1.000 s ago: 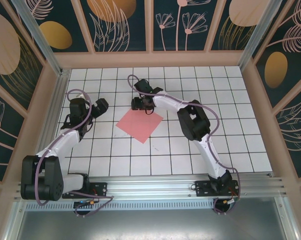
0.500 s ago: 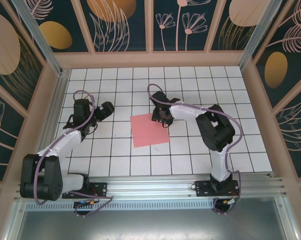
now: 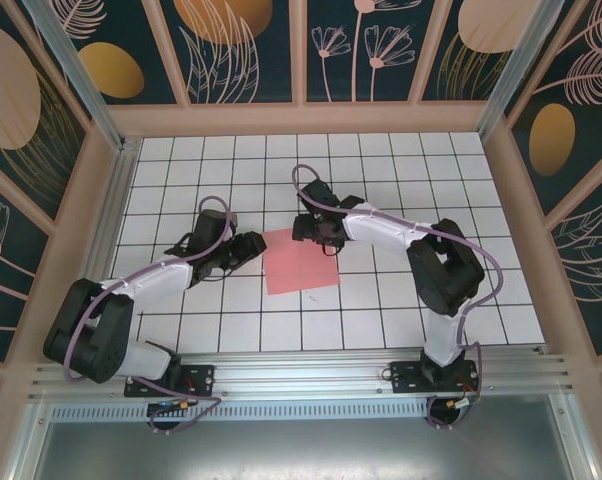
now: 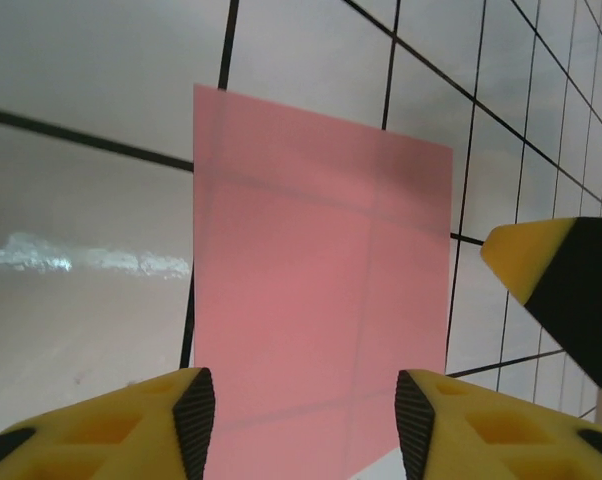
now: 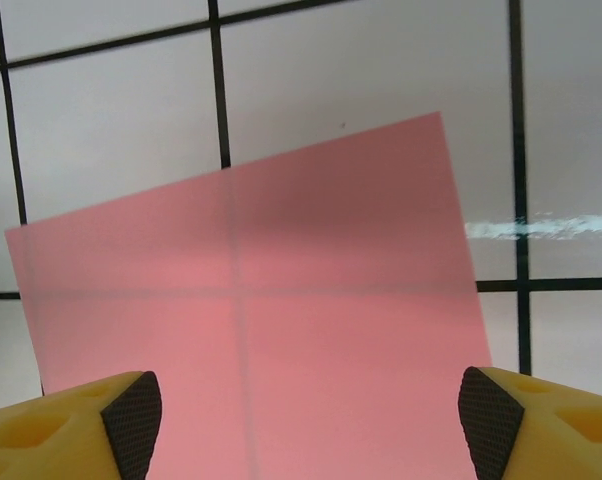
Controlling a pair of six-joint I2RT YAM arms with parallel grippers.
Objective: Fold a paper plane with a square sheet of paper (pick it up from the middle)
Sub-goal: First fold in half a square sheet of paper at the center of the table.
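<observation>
The square sheet of paper is plain pink-red and lies flat and unfolded on the white grid table; the paper plane is out of view. My left gripper sits at the sheet's left edge. In the left wrist view the left gripper is open, its yellow fingers straddling the sheet near its edge. My right gripper is over the sheet's far edge. The right gripper is open wide above the sheet, with nothing between its pads.
The white tiled table is fenced by wooden rails and patterned walls. A yellow and black finger of the right gripper shows at the right of the left wrist view, close to the left gripper.
The right gripper turned the sheet from a diamond to nearly square, then opened wider. The left arm swung right to the sheet's left edge, its jaws narrowing.
</observation>
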